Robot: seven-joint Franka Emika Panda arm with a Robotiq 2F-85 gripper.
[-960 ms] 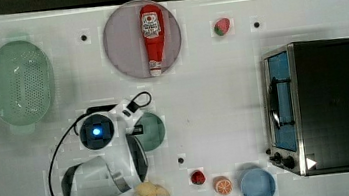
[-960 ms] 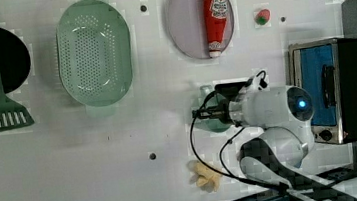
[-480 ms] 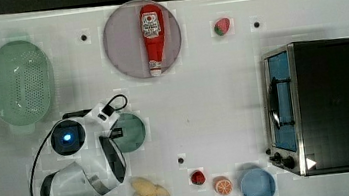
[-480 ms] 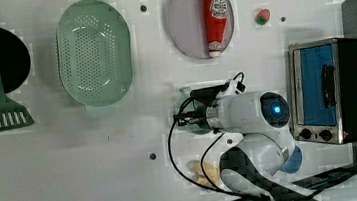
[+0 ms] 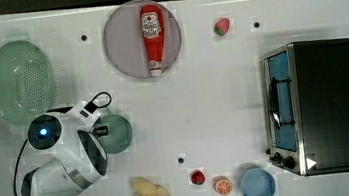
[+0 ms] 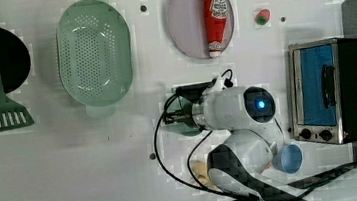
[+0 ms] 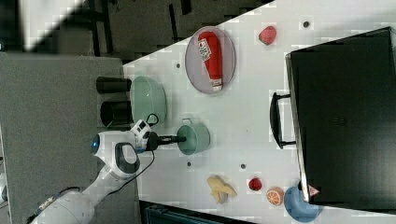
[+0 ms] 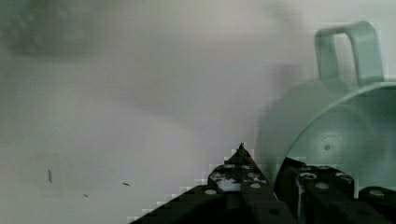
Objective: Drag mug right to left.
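Pincer [image 8: 275, 175] fingers straddle the mug's [image 5: 114, 133] rim, one inside and one outside, nearly closed on the wall, a hold suited to sliding rather than lifting; the mug sits on the tabletop [image 5: 213, 103] just right of the colander [image 5: 22, 81] in the top view, well left of the toaster oven [image 5: 322, 105]. Farther off, a ketchup bottle [image 5: 153, 37] lies on a plate [image 5: 123, 49]; its label is unreadable.
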